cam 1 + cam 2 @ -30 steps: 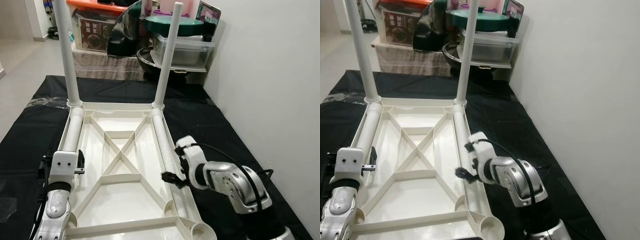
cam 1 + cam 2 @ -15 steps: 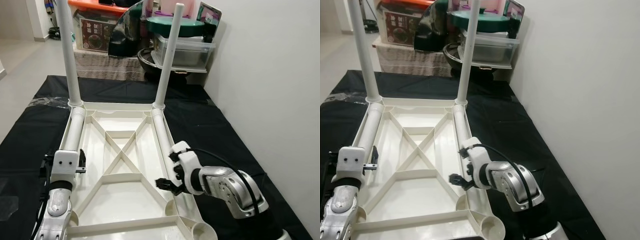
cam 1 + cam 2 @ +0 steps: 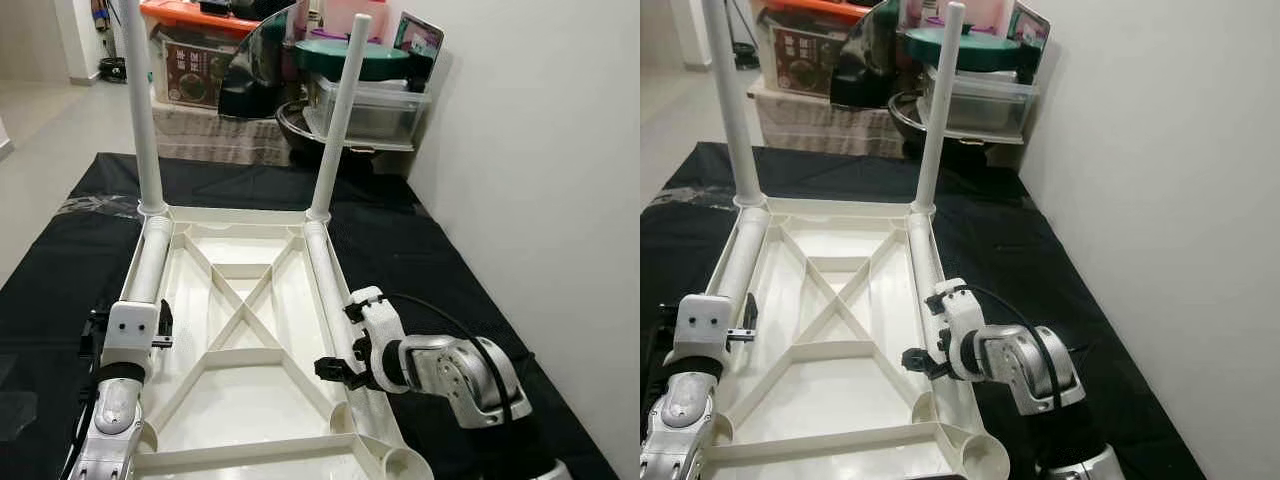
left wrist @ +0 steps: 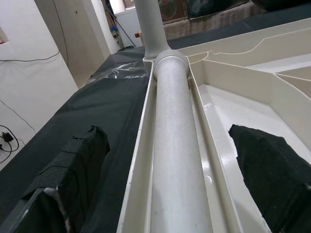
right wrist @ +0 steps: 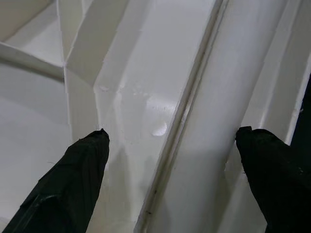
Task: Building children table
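A white plastic tabletop lies upside down on black cloth. Two white legs stand upright in its far corners, one left and one right. White tubes lie along each long side, left and right. My left gripper is open low over the left tube, one finger on each side of it. Near the tabletop's front end, my right gripper is open above the right tube, fingers spread across the tube and its channel wall.
Black cloth covers the surface around the tabletop. Behind it stand an orange-lidded box, a clear bin with a green lid and a dark curved object. A white wall runs close along the right.
My right gripper has slid a little toward the near end of the right tube and settled lower over it. The left arm has stayed put. The head view has tilted up slightly.
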